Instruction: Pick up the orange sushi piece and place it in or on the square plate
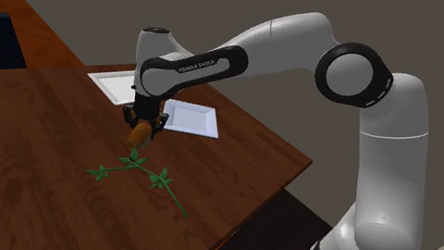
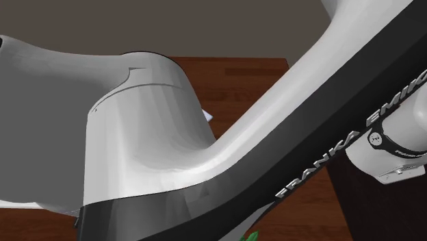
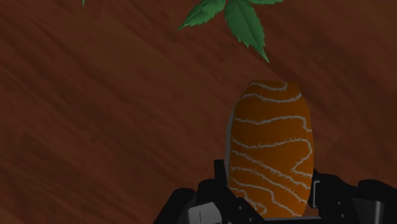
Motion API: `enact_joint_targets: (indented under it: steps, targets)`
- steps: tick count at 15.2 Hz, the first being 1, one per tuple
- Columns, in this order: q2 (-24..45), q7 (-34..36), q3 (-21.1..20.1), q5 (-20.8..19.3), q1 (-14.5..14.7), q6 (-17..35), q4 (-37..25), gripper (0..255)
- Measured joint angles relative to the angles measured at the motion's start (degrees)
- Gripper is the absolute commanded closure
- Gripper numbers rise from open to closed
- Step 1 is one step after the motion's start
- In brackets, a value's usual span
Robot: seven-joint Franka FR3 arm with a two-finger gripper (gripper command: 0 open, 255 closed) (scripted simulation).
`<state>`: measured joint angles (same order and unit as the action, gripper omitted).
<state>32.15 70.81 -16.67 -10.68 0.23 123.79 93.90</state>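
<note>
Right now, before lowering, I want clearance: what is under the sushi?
Bare wooden table, with a green sprig nearby. The sushi, held in the gripper, covers the spot directly below.

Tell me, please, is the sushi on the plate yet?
Not on it: the gripper clasps the sushi above the table, near the green sprig, short of the white plate.

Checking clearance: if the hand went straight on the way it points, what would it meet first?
Likely the wooden tabletop, touched by the orange sushi piece the hand clasps, just beside the green leaf sprig; depth is unclear.
</note>
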Motion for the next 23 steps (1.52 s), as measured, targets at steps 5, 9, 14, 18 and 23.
enact_joint_targets:
  steps: [5,9,14,18,23]
  targets:
    - [-0.6,-0.2,-0.2,0.3,-0.1,-1.2,-0.3,255]
    - [-1.9,-0.5,-0.5,0.8,-0.2,-3.6,-1.5,255]
    - [-3.5,-0.9,-0.8,1.4,-0.4,-6.6,-2.9,255]
    - [-4.5,-1.3,-1.0,1.8,-0.5,-9.1,-4.4,255]
    - [-6.4,-3.9,-0.6,2.5,-2.6,-10.1,-3.8,255]
